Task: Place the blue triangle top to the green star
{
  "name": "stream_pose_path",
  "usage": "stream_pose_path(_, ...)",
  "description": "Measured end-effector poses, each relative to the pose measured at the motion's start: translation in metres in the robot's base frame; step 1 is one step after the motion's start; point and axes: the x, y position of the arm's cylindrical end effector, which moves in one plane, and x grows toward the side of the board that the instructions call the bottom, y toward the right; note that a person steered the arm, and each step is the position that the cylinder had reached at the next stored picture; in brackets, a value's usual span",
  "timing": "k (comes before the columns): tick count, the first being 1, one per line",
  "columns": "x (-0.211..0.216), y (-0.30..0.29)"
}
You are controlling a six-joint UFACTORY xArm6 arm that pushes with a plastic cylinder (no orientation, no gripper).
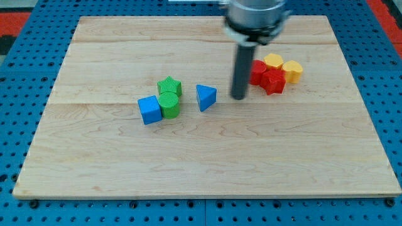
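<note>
The blue triangle (205, 97) lies near the board's middle. The green star (169, 86) sits to its left, slightly higher in the view, with a small gap between them. My tip (239, 97) rests on the board just right of the blue triangle, apart from it by a narrow gap. The rod rises from the tip to the arm's round end at the view's top.
A green cylinder (169, 105) sits right below the green star, with a blue cube (149, 110) touching its left side. Two red blocks (266, 76) and two yellow blocks (283, 66) cluster right of my tip. The wooden board (207, 163) lies on a blue perforated base.
</note>
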Motion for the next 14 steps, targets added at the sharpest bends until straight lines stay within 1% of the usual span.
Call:
stream_pose_path(1, 0.012, -0.053)
stream_pose_path(2, 0.005, -0.085)
stream_pose_path(3, -0.020, -0.052)
stream_pose_path(4, -0.032, -0.053)
stream_pose_path(7, -0.032, -0.053)
stream_pose_path(8, -0.042, -0.056)
stream_pose_path(9, -0.061, -0.059)
stream_pose_path(10, -0.056, -0.098)
stream_pose_path(11, -0.046, -0.113)
stream_pose_path(13, -0.051, -0.113)
stream_pose_path(14, -0.049, -0.103)
